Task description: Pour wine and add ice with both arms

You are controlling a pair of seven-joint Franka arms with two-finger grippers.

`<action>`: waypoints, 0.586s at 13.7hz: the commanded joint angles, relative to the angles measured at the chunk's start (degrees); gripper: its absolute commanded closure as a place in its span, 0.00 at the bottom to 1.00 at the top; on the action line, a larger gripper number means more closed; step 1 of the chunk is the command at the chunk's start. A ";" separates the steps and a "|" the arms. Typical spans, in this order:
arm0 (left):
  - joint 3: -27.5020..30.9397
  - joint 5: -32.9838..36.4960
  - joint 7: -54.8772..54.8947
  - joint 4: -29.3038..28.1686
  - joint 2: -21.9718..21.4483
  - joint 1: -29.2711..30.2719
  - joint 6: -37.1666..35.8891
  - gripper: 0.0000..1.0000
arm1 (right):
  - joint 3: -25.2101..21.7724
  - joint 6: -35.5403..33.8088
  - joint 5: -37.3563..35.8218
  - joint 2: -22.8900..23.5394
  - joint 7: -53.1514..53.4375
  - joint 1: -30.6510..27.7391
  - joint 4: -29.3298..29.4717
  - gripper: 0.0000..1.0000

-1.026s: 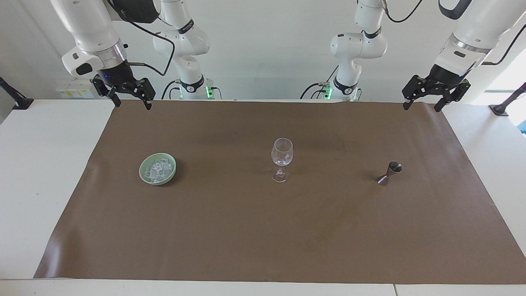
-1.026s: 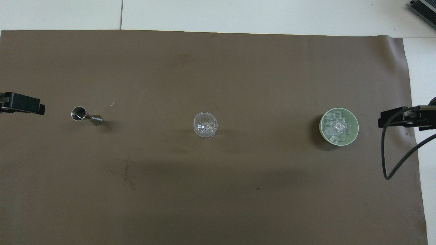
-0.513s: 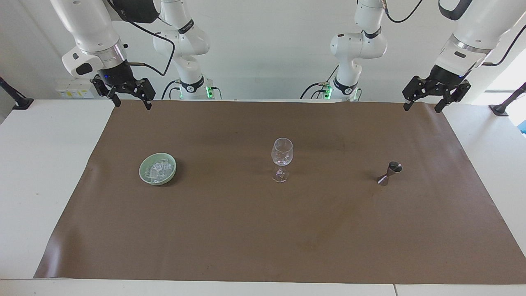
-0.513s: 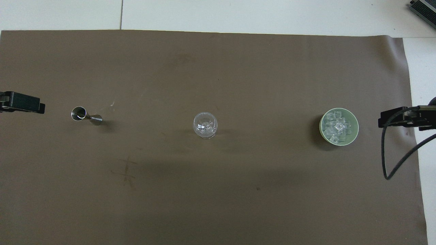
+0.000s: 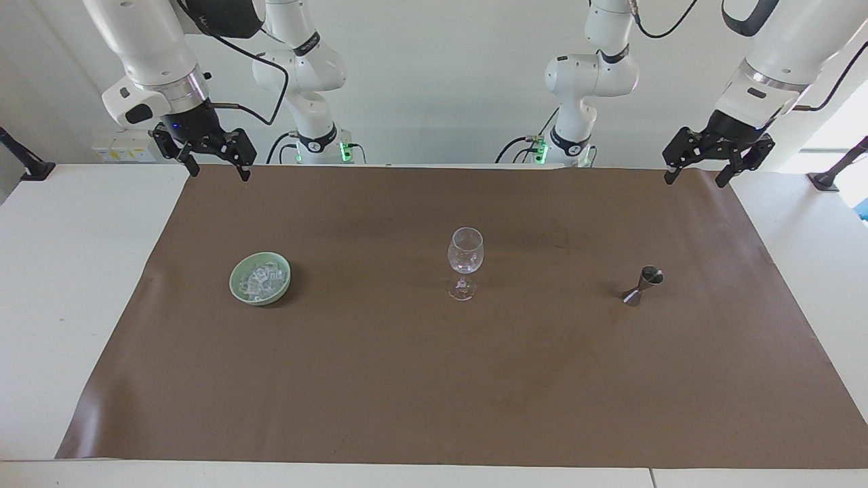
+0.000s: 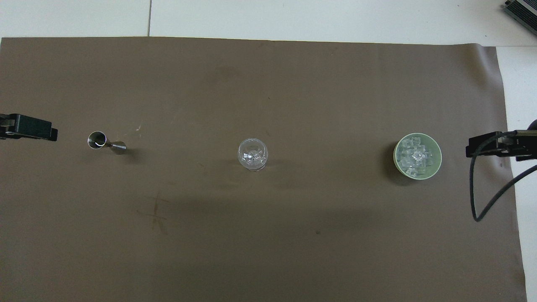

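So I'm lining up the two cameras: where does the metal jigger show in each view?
Facing view: the jigger stands at that picture's right, on the brown mat.
Overhead view: the jigger is at that picture's left.
Shared landmark: the wine glass at mid-mat, level with it in both.

two white jointed arms (image 5: 146,47) with silver wrist rings, looping black cables and black fingered grippers.

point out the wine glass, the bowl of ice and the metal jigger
wine glass (image 5: 465,249), facing view, on the side of its clear bowl
bowl of ice (image 6: 437,151), overhead view, on its green rim toward the right arm's end
metal jigger (image 5: 640,289), facing view, on its narrow waist
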 commanded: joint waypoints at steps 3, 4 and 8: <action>-0.09 0.10 0.74 -2.59 -2.16 -0.13 2.26 0.00 | 0.20 -0.13 0.01 -1.33 -1.61 -0.30 -1.34 0.00; -0.17 0.10 0.74 -2.59 -2.07 0.30 3.14 0.00 | 0.11 -0.13 0.01 -1.33 -1.61 -0.30 -1.34 0.00; -0.09 0.10 0.30 -2.59 -2.07 0.22 3.23 0.00 | 0.11 -0.13 0.01 -1.33 -1.61 -0.30 -1.34 0.00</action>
